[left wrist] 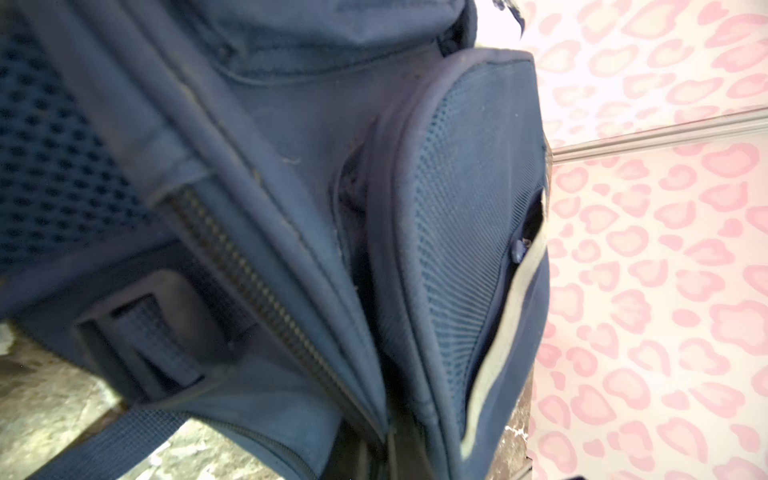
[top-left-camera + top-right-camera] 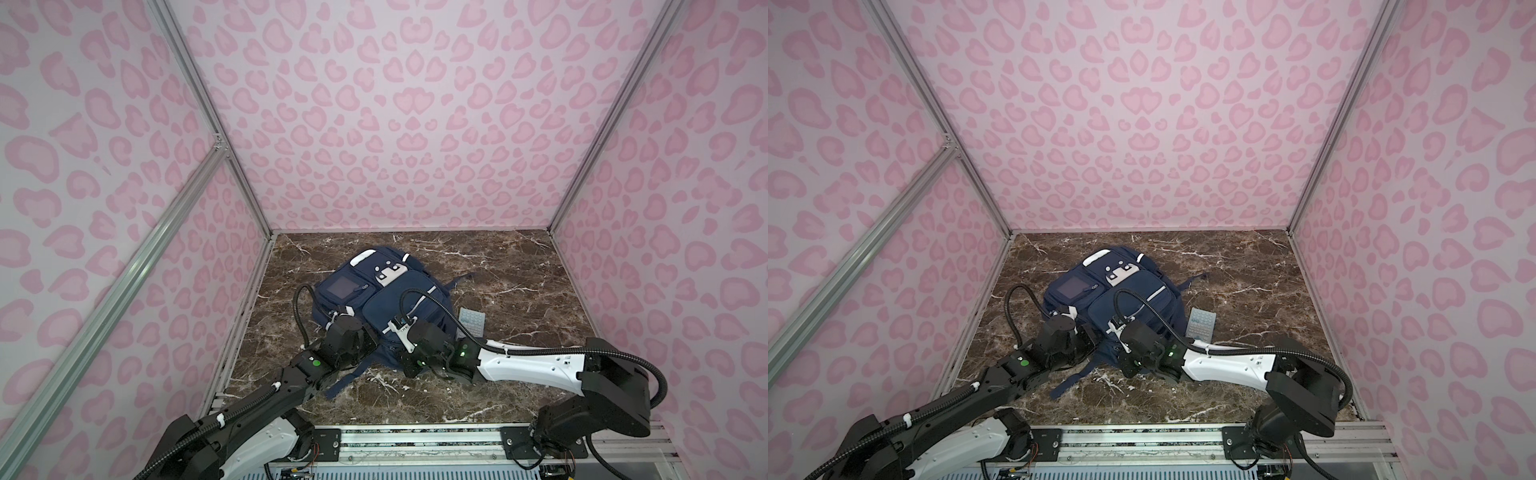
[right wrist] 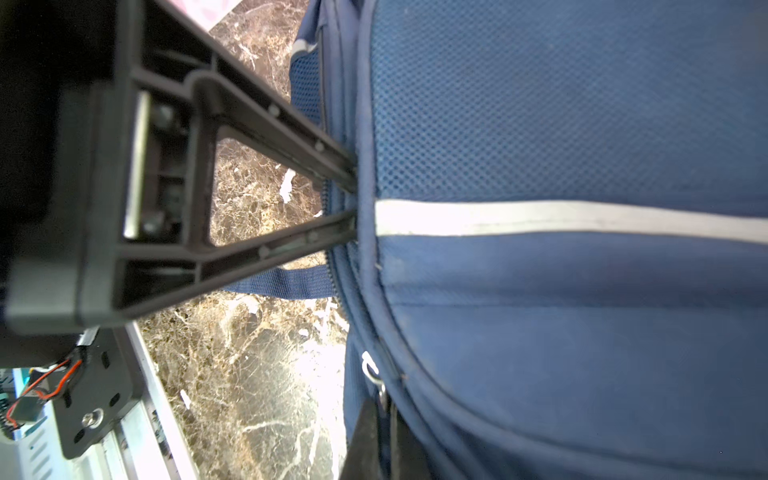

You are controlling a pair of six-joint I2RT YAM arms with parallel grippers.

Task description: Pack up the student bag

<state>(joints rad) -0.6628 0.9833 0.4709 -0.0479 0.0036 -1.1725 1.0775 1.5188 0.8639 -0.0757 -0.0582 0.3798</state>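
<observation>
Student bag: lumpy navy fabric (mesh panels), apparently zipped.

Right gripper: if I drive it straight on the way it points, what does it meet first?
The student bag: the right gripper has its jaws shut at the bag's piped edge, by the zipper pull, so going on would likely press straight into the navy fabric. What lies inside is hidden.

The student bag is matt navy woven cloth, with open mesh panels, a dull grey reflective stripe and metal-looking zipper teeth. The right gripper has matt black plastic jaws. The surface is glossy, brown and marble-look; the frame rails are brushed metal.
</observation>
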